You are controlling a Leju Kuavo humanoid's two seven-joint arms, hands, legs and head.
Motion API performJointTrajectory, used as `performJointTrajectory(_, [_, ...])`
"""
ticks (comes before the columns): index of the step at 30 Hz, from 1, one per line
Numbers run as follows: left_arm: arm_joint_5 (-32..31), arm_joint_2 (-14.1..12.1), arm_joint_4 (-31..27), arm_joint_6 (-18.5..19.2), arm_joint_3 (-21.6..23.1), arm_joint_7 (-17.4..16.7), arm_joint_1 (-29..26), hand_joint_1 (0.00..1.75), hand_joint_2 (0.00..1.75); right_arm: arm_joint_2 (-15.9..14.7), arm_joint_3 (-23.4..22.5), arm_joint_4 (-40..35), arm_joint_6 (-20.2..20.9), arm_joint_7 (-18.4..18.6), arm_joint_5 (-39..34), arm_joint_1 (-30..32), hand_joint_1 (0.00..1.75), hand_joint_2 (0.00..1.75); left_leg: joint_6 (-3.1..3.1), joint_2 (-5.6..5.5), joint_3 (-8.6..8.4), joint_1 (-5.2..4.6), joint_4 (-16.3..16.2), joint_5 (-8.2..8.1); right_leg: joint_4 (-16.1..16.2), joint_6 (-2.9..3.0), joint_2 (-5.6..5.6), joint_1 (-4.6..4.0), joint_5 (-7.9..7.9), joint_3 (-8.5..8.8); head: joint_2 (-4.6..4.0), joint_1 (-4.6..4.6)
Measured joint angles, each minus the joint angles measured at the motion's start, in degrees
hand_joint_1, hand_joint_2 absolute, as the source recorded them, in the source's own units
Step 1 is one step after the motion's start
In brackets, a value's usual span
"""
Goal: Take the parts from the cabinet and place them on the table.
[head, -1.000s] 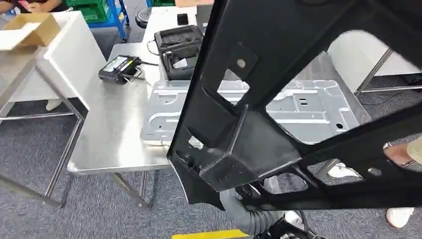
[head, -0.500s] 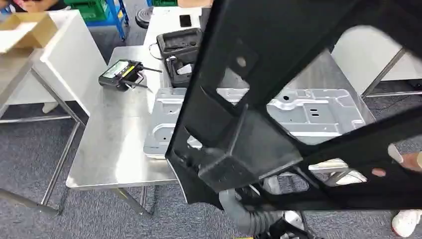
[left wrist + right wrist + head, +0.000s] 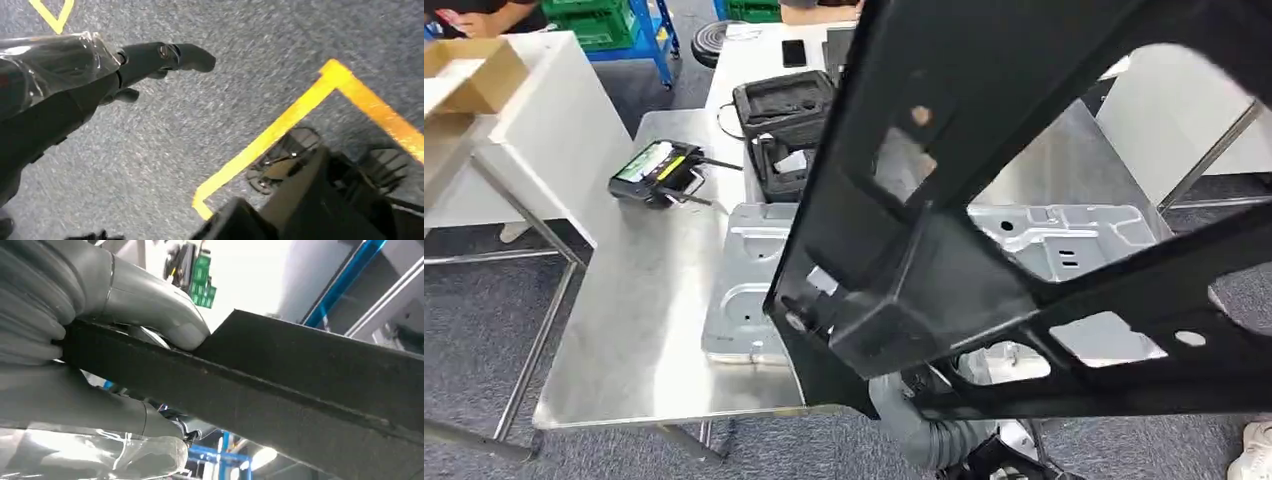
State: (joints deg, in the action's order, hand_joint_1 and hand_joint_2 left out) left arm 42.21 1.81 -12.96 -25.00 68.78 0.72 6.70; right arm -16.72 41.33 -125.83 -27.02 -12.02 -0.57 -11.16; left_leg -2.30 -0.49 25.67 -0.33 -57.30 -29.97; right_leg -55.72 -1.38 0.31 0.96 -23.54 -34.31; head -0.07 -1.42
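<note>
Above the steel tabletop and its grey stamped panel, the right hand clenches the black frame part for placing; left hand hangs released.

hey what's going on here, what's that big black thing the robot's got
The robot is carrying a large black frame part, gripped in its right hand, with the thumb pressed on the part's edge. It holds the part up over a steel table, where a silver stamped metal panel already lies beside a handheld controller and an open black case. Its left hand hangs over the carpet, holding nothing.
</note>
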Motion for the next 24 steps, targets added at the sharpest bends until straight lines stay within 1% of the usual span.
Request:
performJointTrajectory(1, [0.1,0.0,0.0,0.0,0.0,0.1,0.1,0.00,1.75,0.0,0.0,0.0,0.0,0.1,0.1,0.0,1.75,1.75,0.44,0.10,2.23,0.07,-3.8,-0.43,0.0,0.24,-0.06,0.03,-0.40,0.40,0.00,0.20])
performJointTrajectory(2, [0.2,0.1,0.0,0.0,0.0,0.3,0.0,0.00,1.75,0.0,0.0,0.0,-0.1,0.4,0.7,0.0,1.75,1.75,0.89,0.10,5.40,0.34,-8.6,-1.69,0.0,0.37,-0.07,0.04,-0.71,0.73,0.00,0.17])
performJointTrajectory(3, [0.4,0.1,0.0,0.0,-0.1,0.9,0.2,0.00,1.75,-0.1,-0.1,0.0,-0.2,1.5,1.6,0.1,1.75,1.75,1.11,0.11,8.60,0.47,-13.2,-3.91,0.0,0.44,-0.07,0.04,-1.20,1.13,0.00,0.17])
performJointTrajectory(4, [0.7,0.1,0.0,0.0,-0.1,1.3,0.6,0.00,1.75,-0.5,-0.3,0.0,-0.3,3.3,3.8,0.2,1.75,1.75,1.34,0.15,10.90,0.55,-15.9,-5.95,0.0,0.41,-0.10,0.07,-1.57,1.66,0.00,0.17])
performJointTrajectory(5, [1.0,0.1,0.0,0.3,-0.2,1.7,0.7,0.00,1.75,-0.9,-0.5,0.0,-0.3,5.9,6.3,0.3,1.75,1.75,1.45,0.16,12.01,0.65,-16.4,-6.73,0.0,0.36,-0.06,0.13,-2.04,2.25,0.00,0.17])
performJointTrajectory(6, [1.3,0.0,0.0,0.4,-0.2,2.0,0.7,0.00,1.75,-1.4,-0.9,-0.1,-0.2,8.5,8.9,0.5,1.75,1.75,1.56,0.17,12.10,0.76,-14.7,-5.99,0.0,0.26,0.05,0.22,-2.58,3.00,0.00,0.17])
performJointTrajectory(7, [1.4,0.0,0.0,0.6,-0.2,2.0,0.7,0.00,1.75,-2.3,-1.5,-0.2,-0.1,11.3,11.6,0.8,1.75,1.75,1.53,0.18,11.45,0.83,-11.4,-3.81,0.0,0.08,0.18,0.27,-3.11,3.77,0.00,0.20])
performJointTrajectory(8, [1.5,0.0,0.0,0.8,-0.2,2.0,0.6,0.00,1.75,-3.2,-2.0,-0.2,0.2,13.8,14.2,1.0,1.75,1.75,1.38,0.17,10.42,0.87,-6.9,-0.11,0.0,-0.19,0.25,0.40,-3.63,4.53,0.00,0.17])
performJointTrajectory(9, [1.6,-0.1,0.0,1.0,-0.2,1.9,0.4,0.00,1.75,-4.6,-2.8,-0.3,0.4,16.3,17.1,1.4,1.75,1.75,1.37,0.18,9.41,0.88,-2.1,4.60,0.1,-0.57,0.26,0.45,-4.17,5.14,0.00,0.20])
performJointTrajectory(10, [1.8,-0.1,0.0,1.1,-0.3,1.8,0.2,0.00,1.75,-6.5,-4.4,-0.3,0.7,20.1,21.3,1.7,1.75,1.75,1.00,0.18,9.62,0.55,0.5,6.78,-0.2,-1.01,0.29,0.27,-4.54,5.57,0.00,0.28])
performJointTrajectory(11, [2.0,-0.2,0.0,1.3,-0.3,1.6,0.3,0.00,1.75,-7.7,-5.8,-0.3,1.3,23.4,25.4,2.3,1.75,1.75,0.14,0.15,9.52,0.32,0.0,4.74,-0.1,-1.45,0.48,0.22,-4.86,5.40,0.00,0.31])
performJointTrajectory(12, [2.0,-0.2,0.0,1.5,-0.4,1.4,0.4,0.00,1.75,-9.4,-7.4,-0.2,2.6,27.9,31.8,2.7,1.75,1.75,-0.24,0.15,9.26,0.27,0.1,6.48,-0.1,-1.91,0.40,0.20,-5.31,5.41,0.00,0.28])
performJointTrajectory(13, [2.0,-0.2,0.0,1.8,-0.4,1.2,0.5,0.00,1.75,-10.8,-8.8,-0.2,4.2,32.8,39.1,3.3,1.75,1.75,-0.62,0.03,9.21,0.17,0.0,6.20,0.2,-2.23,0.30,0.22,-5.47,5.74,0.00,0.26])
performJointTrajectory(14, [1.9,-0.2,0.0,2.0,-0.4,1.0,0.6,0.00,1.75,-12.4,-10.4,-0.2,5.5,36.5,45.4,3.9,1.75,1.75,-1.01,-0.01,9.05,0.20,0.4,6.37,0.4,-2.59,0.26,0.29,-5.61,5.94,0.00,0.28])
performJointTrajectory(15, [1.9,-0.2,0.0,2.1,-0.5,1.0,0.6,0.00,1.75,-14.0,-11.9,-0.2,6.4,38.5,48.8,4.6,1.75,1.75,-1.44,-0.01,8.63,0.47,0.8,6.53,-0.2,-2.85,0.16,0.55,-6.33,6.06,0.00,0.26])
performJointTrajectory(16, [1.6,-0.2,0.0,2.2,-0.5,1.0,0.7,0.00,1.75,-15.5,-13.3,-0.1,7.3,39.8,50.8,5.1,1.75,1.75,-1.84,0.06,8.43,0.48,0.9,6.34,-2.6,-2.95,0.10,0.37,-7.72,4.87,0.00,0.20])
performJointTrajectory(18, [1.3,-0.2,0.0,2.2,-0.5,1.1,0.7,0.00,1.75,-17.6,-15.8,0.0,9.3,42.2,53.8,6.2,1.75,1.75,-2.39,0.12,8.26,0.28,0.9,5.99,-11.9,-3.10,0.10,0.30,-11.81,-0.35,0.00,0.11])
performJointTrajectory(19, [1.2,-0.2,0.0,2.2,-0.5,1.1,0.6,0.00,1.75,-18.7,-16.9,0.3,10.5,43.5,55.2,7.1,1.75,1.75,-2.67,0.10,8.17,0.09,0.9,5.80,-16.4,-3.15,0.10,0.29,-13.05,-3.08,0.00,0.11])
performJointTrajectory(20, [1.2,-0.2,0.0,2.2,-0.5,1.1,0.6,0.00,1.75,-19.8,-18.0,0.8,11.8,44.5,56.6,8.0,1.75,1.75,-2.85,0.03,7.96,-0.07,0.9,5.60,-18.6,-3.15,0.09,0.28,-12.77,-4.90,0.00,0.11])
performJointTrajectory(21, [1.1,-0.2,0.0,2.2,-0.5,1.1,0.6,0.00,1.75,-20.8,-18.8,1.1,13.0,45.5,58.2,8.6,1.75,1.75,-2.85,-0.08,7.69,-0.16,0.9,5.36,-17.5,-3.07,0.09,0.23,-11.03,-5.06,0.00,0.11])
performJointTrajectory(22, [1.1,-0.2,0.0,2.1,-0.5,1.2,0.6,0.00,1.75,-21.6,-19.5,1.4,14.7,46.3,60.0,9.0,1.75,1.75,-2.83,-0.17,7.28,-0.23,0.9,5.10,-13.9,-2.90,0.09,0.18,-8.10,-3.90,0.00,0.09])
performJointTrajectory(24, [1.0,-0.1,0.0,1.9,-0.4,1.4,0.5,0.00,1.75,-23.5,-20.9,1.8,18.9,48.4,63.7,9.7,1.75,1.75,-2.67,-0.28,6.32,-0.31,0.9,4.42,-3.4,-2.40,0.06,0.08,-2.00,0.31,0.00,0.09])
